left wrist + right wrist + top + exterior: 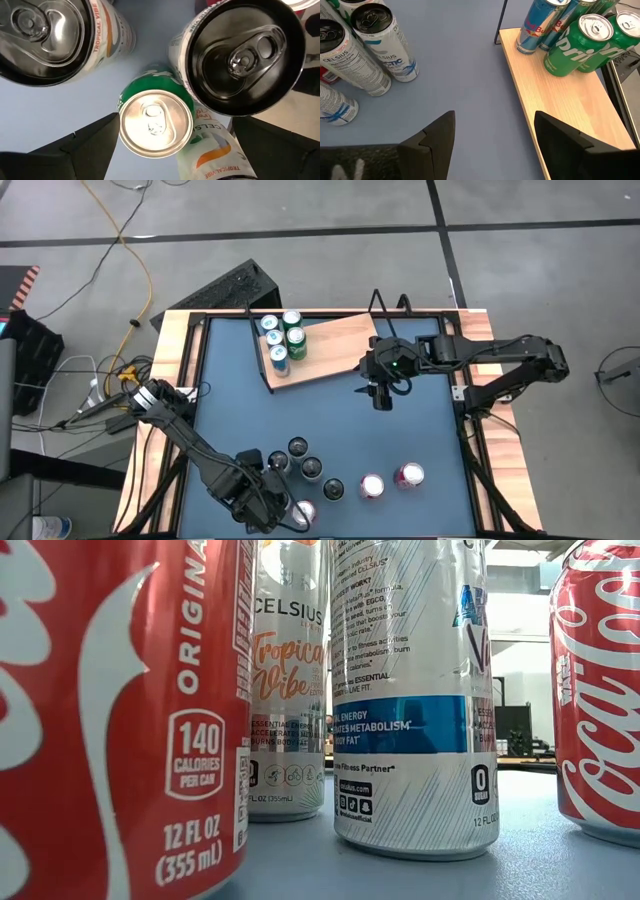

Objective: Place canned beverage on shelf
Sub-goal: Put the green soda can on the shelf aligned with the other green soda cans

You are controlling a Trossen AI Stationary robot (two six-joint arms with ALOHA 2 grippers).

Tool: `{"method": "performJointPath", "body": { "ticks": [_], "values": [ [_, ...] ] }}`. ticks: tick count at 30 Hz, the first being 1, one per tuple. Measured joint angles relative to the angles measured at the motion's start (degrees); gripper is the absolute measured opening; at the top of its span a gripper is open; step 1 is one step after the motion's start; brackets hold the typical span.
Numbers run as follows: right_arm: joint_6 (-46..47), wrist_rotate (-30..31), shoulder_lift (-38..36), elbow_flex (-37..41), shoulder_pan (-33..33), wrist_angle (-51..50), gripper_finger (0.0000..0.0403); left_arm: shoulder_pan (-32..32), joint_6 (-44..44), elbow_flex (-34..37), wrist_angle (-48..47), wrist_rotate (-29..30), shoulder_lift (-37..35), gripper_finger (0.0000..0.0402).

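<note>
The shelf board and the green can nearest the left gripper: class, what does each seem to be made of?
The shelf board looks like pale wood, matte, with faint grain; a laminate is possible. The green can looks like thin metal, probably aluminium: shiny silver lid with pull tab, printed green wall.

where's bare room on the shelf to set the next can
The shelf is bare from the green cans to its far end by the right gripper. Only the end holding the blue cans is crowded.
</note>
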State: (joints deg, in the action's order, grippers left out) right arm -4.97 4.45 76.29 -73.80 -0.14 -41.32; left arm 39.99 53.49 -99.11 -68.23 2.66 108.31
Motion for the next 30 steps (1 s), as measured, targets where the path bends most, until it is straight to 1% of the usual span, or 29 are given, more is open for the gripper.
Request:
{"method": "performJointPath", "body": {
  "ticks": [7, 13, 15, 20, 23, 30],
  "values": [
    [0.0, 0.0, 0.0, 0.0, 0.0, 0.0, 0.0256, 0.0, -0.5, 0.0, 0.0, -0.5, 0.0, 0.0373],
    [0.0, 0.0, 0.0, 0.0, 0.0, 0.0, 0.0256, 0.0, -1.4, 0.2, -0.7, 0.7, -0.3, 0.0373],
    [0.0, 0.0, 0.0, 0.0, 0.0, 0.0, 0.0256, 0.0, -0.9, 2.1, 0.4, 0.6, -1.7, 0.0373],
    [0.0, 0.0, 0.0, 0.0, 0.0, 0.0, 0.0256, 0.0, 0.8, 10.2, 10.2, -1.4, -5.8, 0.0373],
    [0.0, 0.0, 0.0, 0.0, 0.0, 0.0, 0.0256, -0.1, 0.4, 10.9, 10.5, -1.4, -6.9, 0.0373],
    [0.0, 0.0, 0.0, 0.0, -0.3, 0.2, 0.0256, -0.4, -1.3, 10.9, 8.9, -1.7, -7.1, 0.0373]
  ]
}}
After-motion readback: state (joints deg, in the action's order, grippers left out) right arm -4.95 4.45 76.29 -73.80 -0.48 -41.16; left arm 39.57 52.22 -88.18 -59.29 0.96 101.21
